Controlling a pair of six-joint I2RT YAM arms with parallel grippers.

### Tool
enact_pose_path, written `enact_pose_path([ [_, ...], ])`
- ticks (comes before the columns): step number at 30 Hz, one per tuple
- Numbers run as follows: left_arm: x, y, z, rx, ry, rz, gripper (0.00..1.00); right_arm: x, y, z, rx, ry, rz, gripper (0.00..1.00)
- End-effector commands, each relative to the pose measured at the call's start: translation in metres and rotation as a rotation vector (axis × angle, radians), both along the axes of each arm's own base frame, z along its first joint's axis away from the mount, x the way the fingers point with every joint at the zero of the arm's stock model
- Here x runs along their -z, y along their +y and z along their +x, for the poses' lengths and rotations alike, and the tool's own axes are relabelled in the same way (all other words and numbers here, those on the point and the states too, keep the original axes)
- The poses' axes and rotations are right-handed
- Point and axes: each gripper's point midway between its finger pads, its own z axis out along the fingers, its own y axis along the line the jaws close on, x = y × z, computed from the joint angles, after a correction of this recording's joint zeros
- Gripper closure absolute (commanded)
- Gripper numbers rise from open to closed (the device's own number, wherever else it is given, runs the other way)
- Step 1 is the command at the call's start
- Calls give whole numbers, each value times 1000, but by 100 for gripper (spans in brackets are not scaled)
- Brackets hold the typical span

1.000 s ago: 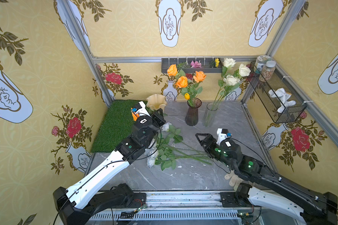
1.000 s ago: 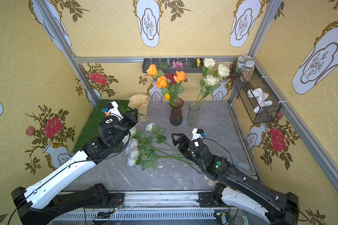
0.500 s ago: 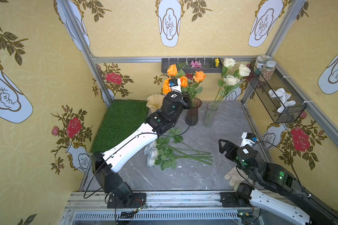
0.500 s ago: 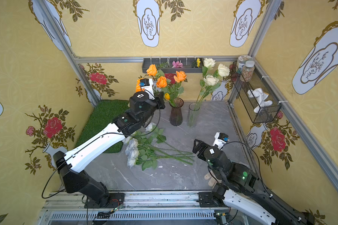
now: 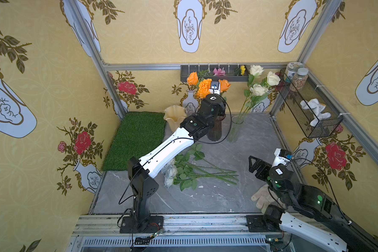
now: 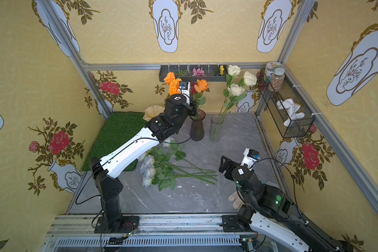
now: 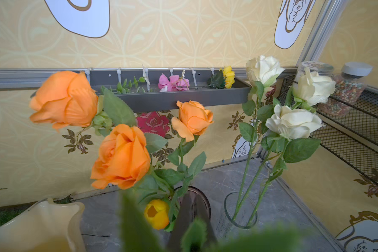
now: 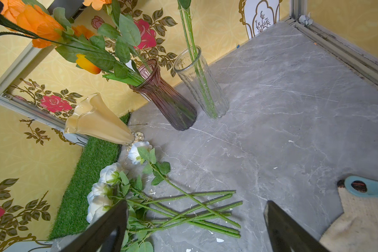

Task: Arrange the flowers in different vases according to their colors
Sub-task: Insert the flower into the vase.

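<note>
1. The left gripper (image 7: 191,200) is clenching the green stem of an orange marigold (image 5: 204,88). In both top views the flower head is rising just beside the wrist, and in the left wrist view blurred leaves are crowding the shut fingers.
2. This gripper is hanging close above the rim of the purple vase (image 8: 168,104), which is standing upright at the back of the table (image 5: 216,196).
3. The purple vase is holding three orange roses (image 7: 122,157), with a small yellow tulip (image 7: 156,213) sitting low by its rim.
4. Just beside it, the clear vase (image 8: 201,87) is standing upright and carrying three cream-white roses (image 7: 292,124), which are leaning toward the back right corner.
5. On the purple vase's other side, the cream-amber vase (image 8: 96,122) is standing at the edge of the grass mat (image 5: 138,135).
6. The right gripper (image 8: 195,205) is hovering over the front right of the table, well apart from the vases. Its jaws are spread wide and gripping nothing.
7. Several pale roses (image 8: 100,196) are lying flat on the table in a loose bundle. Their heads are lying by the grass mat and their cut stems are pointing toward the right gripper.
8. A glove (image 5: 262,196) is lying at the table's front right, partly under the right arm.
</note>
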Motion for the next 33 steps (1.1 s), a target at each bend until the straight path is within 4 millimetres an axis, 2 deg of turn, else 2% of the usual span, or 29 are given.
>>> enact_pose_path([
  [1,-12,11,-6,-24,-21,33,100,-11,4,7,8,-47,11,3],
  [4,-19,14,-12,-16,-20,46,100,-9,10,11,0,-44,15,3],
  [8,-17,18,-15,-22,-8,65,100,-8,14,13,-6,-40,12,3],
  [16,-2,-2,-3,23,18,58,100,-8,14,14,-6,-39,16,3],
  [24,25,-22,25,71,100,6,100,-11,10,13,0,-45,6,3],
  [29,63,-41,43,86,175,50,100,-13,10,13,-3,-48,0,3],
  [33,78,-46,50,92,204,41,100,-14,9,13,-4,-48,-7,3],
])
